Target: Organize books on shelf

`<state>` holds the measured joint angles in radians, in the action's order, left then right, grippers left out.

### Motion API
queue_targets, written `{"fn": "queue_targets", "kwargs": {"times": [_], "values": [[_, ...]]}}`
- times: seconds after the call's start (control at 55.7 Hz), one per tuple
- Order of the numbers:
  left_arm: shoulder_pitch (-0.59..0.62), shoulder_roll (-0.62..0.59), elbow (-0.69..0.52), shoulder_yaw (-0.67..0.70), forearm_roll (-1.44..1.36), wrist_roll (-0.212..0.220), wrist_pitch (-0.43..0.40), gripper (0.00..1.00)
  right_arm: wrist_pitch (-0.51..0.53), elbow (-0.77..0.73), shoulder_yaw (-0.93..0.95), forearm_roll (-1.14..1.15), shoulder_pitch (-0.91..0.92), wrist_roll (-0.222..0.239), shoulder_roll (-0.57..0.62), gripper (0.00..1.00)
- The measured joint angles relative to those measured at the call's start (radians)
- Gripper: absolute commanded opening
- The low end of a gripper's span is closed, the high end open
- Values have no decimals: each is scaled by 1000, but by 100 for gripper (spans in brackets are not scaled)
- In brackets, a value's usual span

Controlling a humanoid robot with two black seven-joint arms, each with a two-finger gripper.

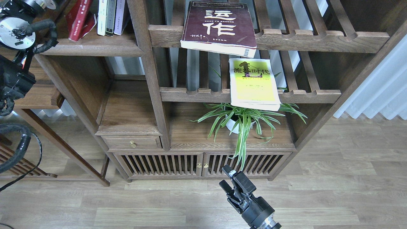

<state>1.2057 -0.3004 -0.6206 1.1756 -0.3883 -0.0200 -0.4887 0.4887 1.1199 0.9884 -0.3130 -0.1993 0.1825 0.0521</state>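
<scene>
A thick maroon book point(219, 27) with large white characters lies flat on the upper slatted rack, its front end hanging over the rail. Below it, a thinner yellow-green book point(253, 86) lies flat on the lower slatted rack, also overhanging. The shelf point(92, 50), a solid dark plank with a rounded front edge, is at the upper left and holds a few upright books. My right gripper point(226, 178) hovers low in front of the cabinet doors, open, with nothing between its fingers. Only thick parts of my left arm point(14, 82) show at the left edge.
A spider plant in a white pot point(235, 124) stands on the plank under the yellow-green book, leaves spilling forward. A leaning red book point(79, 19) and pale upright books point(109, 16) occupy the shelf. A brass-knobbed drawer point(133, 144) sits lower left. White curtains point(378, 92) hang at right.
</scene>
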Motion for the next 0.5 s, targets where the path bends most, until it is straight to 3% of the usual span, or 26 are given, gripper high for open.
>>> {"fn": "queue_targets", "kwargs": {"times": [0.233,0.503], "values": [[-54,-91,-128,19,13,34,0,100,0,1,0,0,0,0,0,97],[-142,-130,-276,44,24,41,0,100,0,4,0,0,0,0,0,97]]}}
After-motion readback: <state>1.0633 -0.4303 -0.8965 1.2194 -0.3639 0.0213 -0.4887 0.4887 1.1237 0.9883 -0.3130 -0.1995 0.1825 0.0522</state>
